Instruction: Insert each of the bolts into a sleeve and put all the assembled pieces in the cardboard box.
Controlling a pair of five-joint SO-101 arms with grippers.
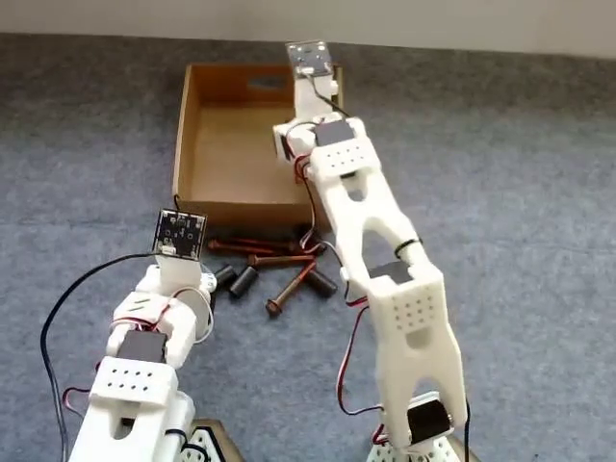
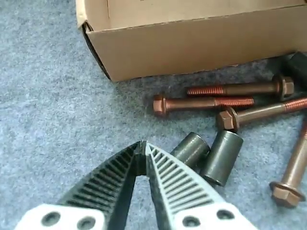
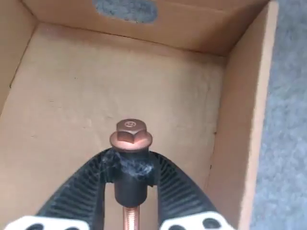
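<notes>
The task was at an early stage, in my judgement: one bolt already sat inside a dark sleeve, and the right gripper was clamped around that sleeve. It held the piece upright, head up, above the floor of the cardboard box and close to the box's side wall. The piece had not yet been set down. The part of the box floor in sight carried no finished piece, so this looked like the first to go in. The rest was undone. At least four loose bolts lay on the grey carpet just outside the box's near wall, with separate sleeves beside them, none joined. The right arm stretched long from its base across that pile and over the box's near wall, its wrist bent down into the box. The left arm was drawn in short, its gripper just outside the box. The left gripper pointed down at the carpet, tips pressed together on nothing, just beside the nearest sleeve outside the box's corner.
</notes>
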